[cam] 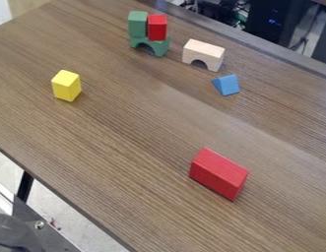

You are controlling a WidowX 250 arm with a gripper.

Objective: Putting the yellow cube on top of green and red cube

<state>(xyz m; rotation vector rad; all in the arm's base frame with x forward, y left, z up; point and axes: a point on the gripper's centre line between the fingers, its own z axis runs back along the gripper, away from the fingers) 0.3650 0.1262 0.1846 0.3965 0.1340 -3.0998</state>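
Note:
The yellow cube stands alone on the left part of the wooden table. Near the table's far edge, a green block and a red block stand side by side on top of a green arch block. Nothing rests on top of these two blocks.
Right of the stack are a natural wood arch block and a blue triangular block. A larger red block lies toward the lower right of the table. A dark metal part shows at the lower left, off the table.

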